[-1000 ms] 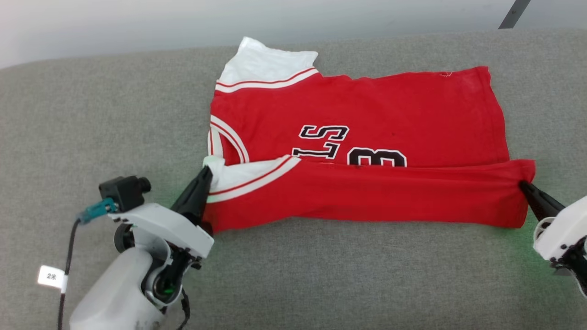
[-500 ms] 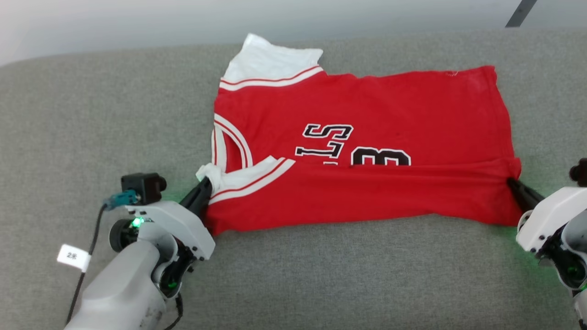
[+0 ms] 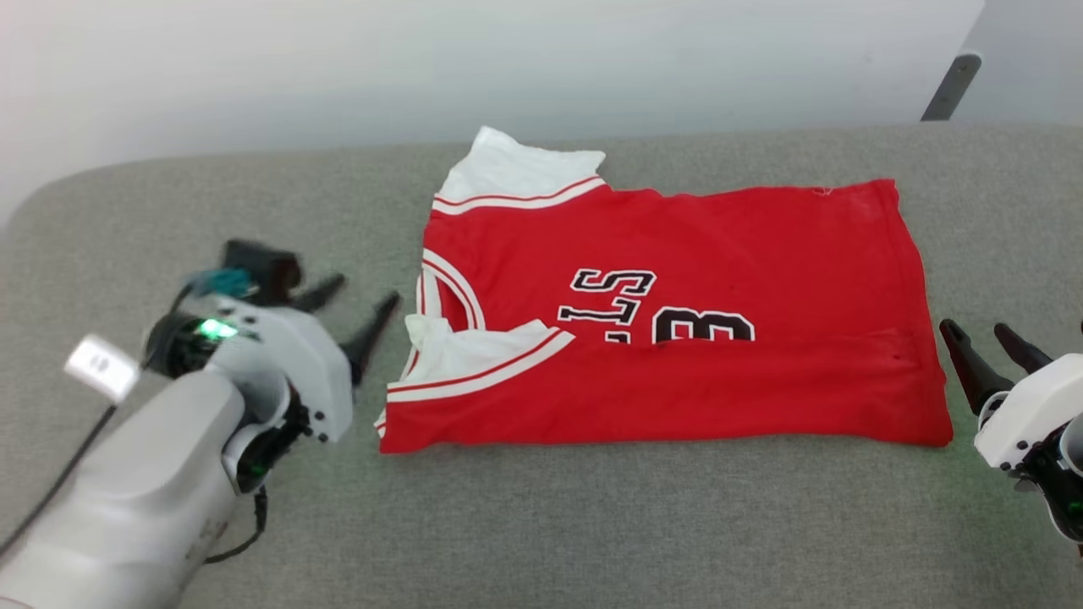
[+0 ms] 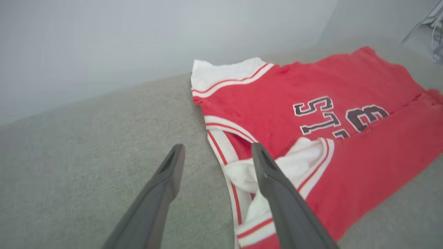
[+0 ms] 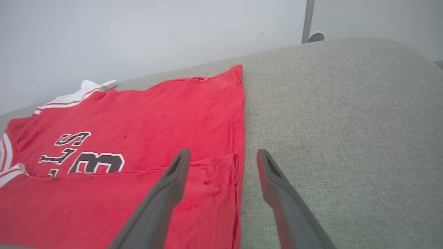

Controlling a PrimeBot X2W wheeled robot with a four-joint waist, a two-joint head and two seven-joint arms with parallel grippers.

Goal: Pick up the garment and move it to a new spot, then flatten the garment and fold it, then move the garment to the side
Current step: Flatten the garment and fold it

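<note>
The red basketball jersey with black, white-outlined lettering and white sleeves [image 3: 677, 245] is lying spread out on the grey fabric-covered worktop [image 3: 592, 524]. Its neck is pointing toward the robot's left and its hem toward the right. Its near long edge is lying folded up over the front as a red band, covering the lower part of the lettering, so that only part of an "S", another letter and a "3" are showing above the fold. One white sleeve with red-and-white striped trim is sticking out at the far left corner. The other is lying bunched on top of the folded band at the near left.

The left end effector [image 3: 366, 288] is hovering just beside that bunched sleeve, its two dark fingers spread wide and gripping nothing. In the left wrist view the left end effector [image 4: 217, 147] is pointing at the striped neck trim of the jersey [image 4: 311, 86].

The right end effector [image 3: 973, 326] is sitting just off the near hem corner, likewise gaping wide and empty. In the right wrist view the right end effector [image 5: 223, 152] is straddling the hem edge of the jersey [image 5: 155, 114], one finger showing over red cloth and the other over grey fabric.

A pale wall [image 3: 338, 68] is running behind the worktop.
</note>
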